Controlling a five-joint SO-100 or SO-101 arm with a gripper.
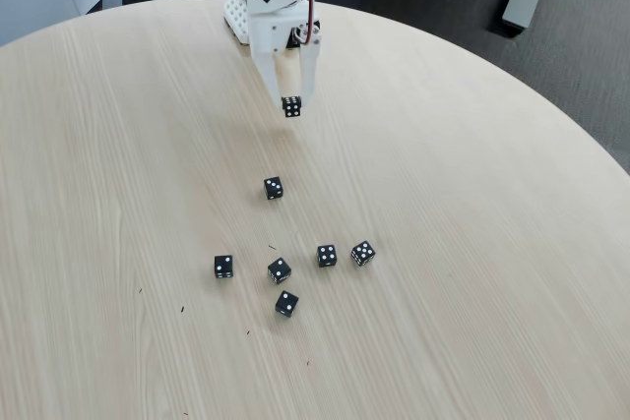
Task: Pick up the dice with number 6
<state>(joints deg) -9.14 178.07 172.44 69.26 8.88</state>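
My white gripper [291,105] hangs over the far middle of the round wooden table [472,243], pointing down. Its fingertips are shut on a small black die [292,106] with white pips, held just above the tabletop. The face toward the camera shows two rows of pips, which fits the dice with number 6, though the pips are too small to count surely. Several other black dice lie on the table nearer the camera.
A lone die [273,188] lies below the gripper. Nearer the camera sit dice at the left [223,267], the middle [279,270] and the front [286,303], with a pair to the right [327,256] [363,253]. The arm's white base [238,17] stands at the far edge.
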